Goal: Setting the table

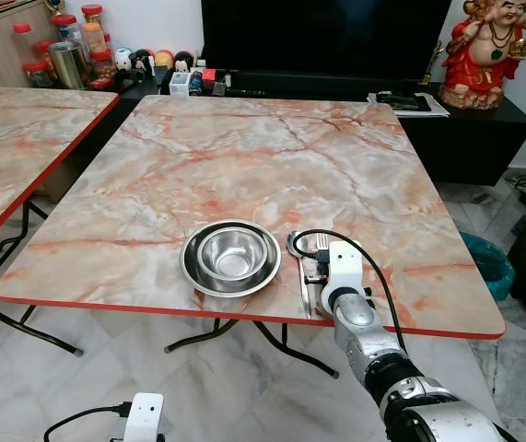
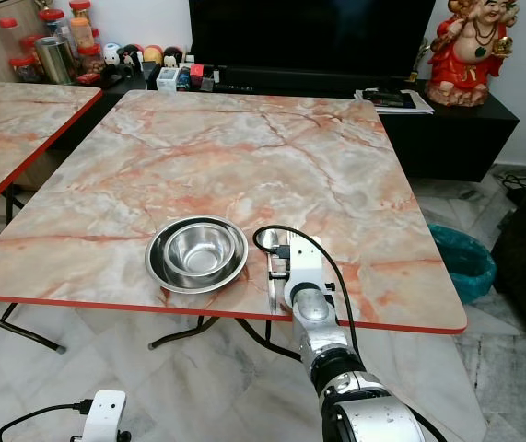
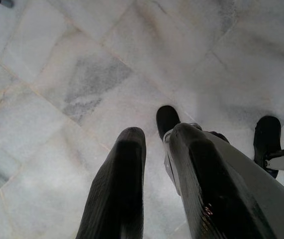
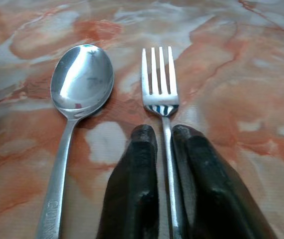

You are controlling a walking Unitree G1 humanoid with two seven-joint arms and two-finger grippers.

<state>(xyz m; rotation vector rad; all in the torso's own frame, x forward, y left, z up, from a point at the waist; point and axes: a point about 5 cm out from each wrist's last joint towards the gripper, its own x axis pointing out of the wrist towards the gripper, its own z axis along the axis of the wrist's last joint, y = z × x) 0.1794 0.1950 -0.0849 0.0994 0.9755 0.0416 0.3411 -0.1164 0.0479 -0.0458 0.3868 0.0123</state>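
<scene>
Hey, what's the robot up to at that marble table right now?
It is setting a place. The right gripper is open around a fork lying on the table, beside a spoon. Left of them a steel bowl sits on a plate. The left gripper hangs idle over the floor.

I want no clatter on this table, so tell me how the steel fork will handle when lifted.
The thin shiny steel fork looks stiff and probably light. Its polished handle, loose between the right hand's black fingers, may slip or pivot. Lying flat on the marble table, it should not roll.
</scene>
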